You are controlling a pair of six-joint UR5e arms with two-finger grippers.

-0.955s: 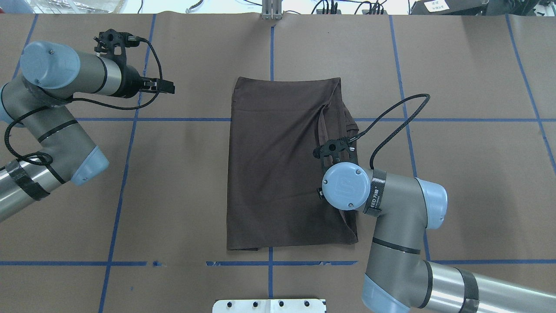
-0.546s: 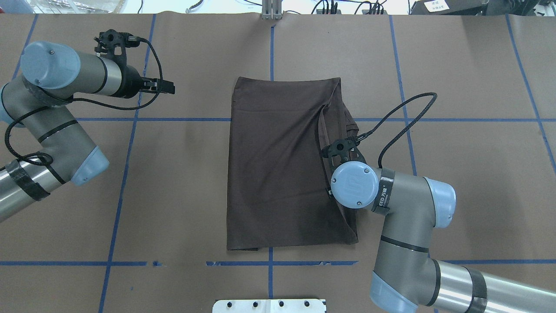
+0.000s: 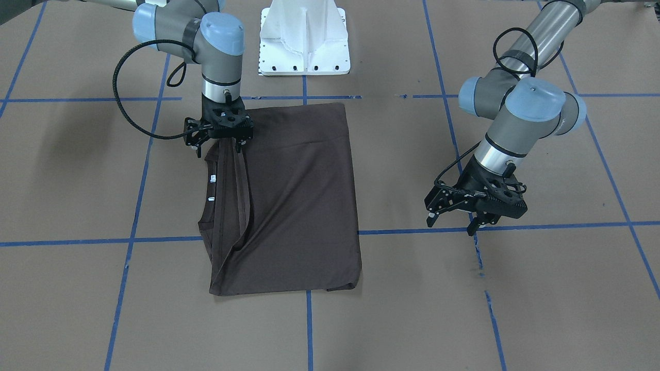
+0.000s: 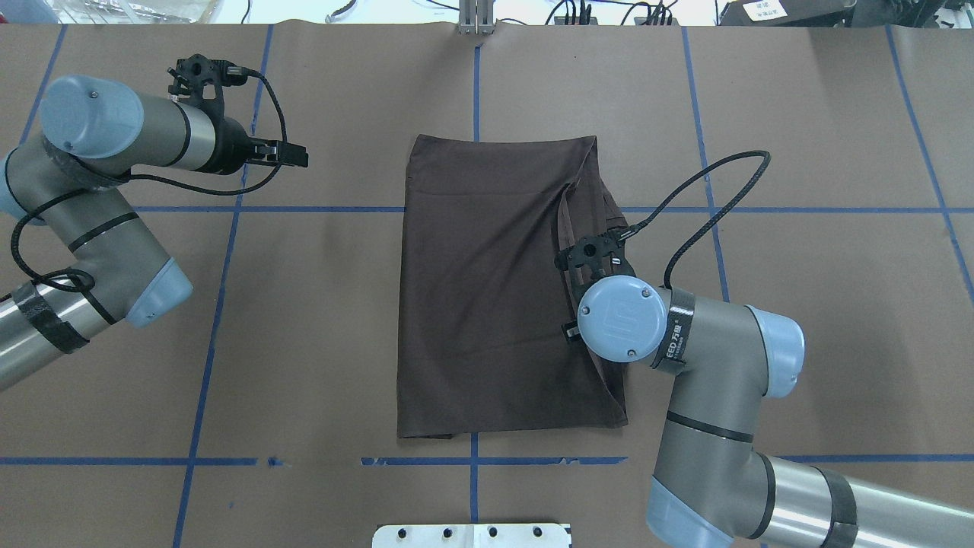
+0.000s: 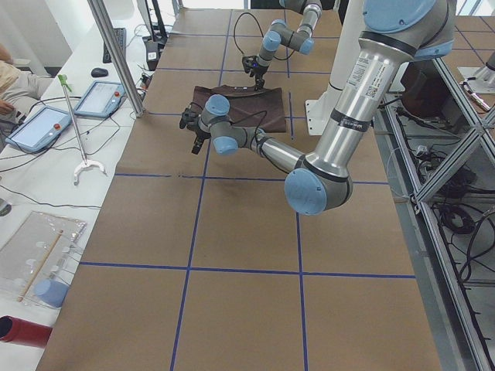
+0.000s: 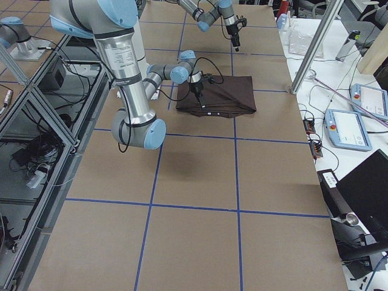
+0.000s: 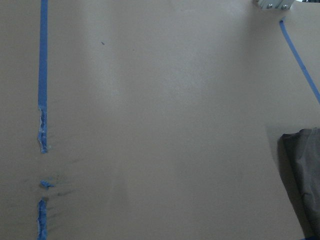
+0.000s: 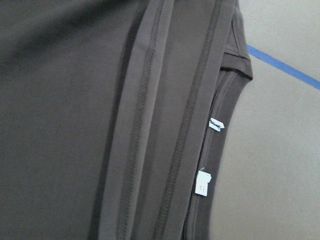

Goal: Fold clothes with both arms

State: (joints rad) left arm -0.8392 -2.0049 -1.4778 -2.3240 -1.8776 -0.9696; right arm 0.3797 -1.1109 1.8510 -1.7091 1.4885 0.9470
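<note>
On the paper-covered table (image 4: 304, 342) the T-shirt (image 4: 487, 289) is laid in the middle, folded into a long rectangle. Over its right edge the right gripper (image 3: 218, 150) is held with jaws spread and nothing gripped. It has been shifted slightly outward, so a grasp of that edge is probably being prepared. The left gripper (image 3: 450, 225), also spread and empty, has not been moved and is well apart from the cloth. The white neck tags (image 8: 203, 181) are seen just below the right wrist.

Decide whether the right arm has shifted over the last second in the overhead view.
Yes. The round wrist cap of the right arm has slid a little rightward, toward the right edge of the T-shirt.
</note>
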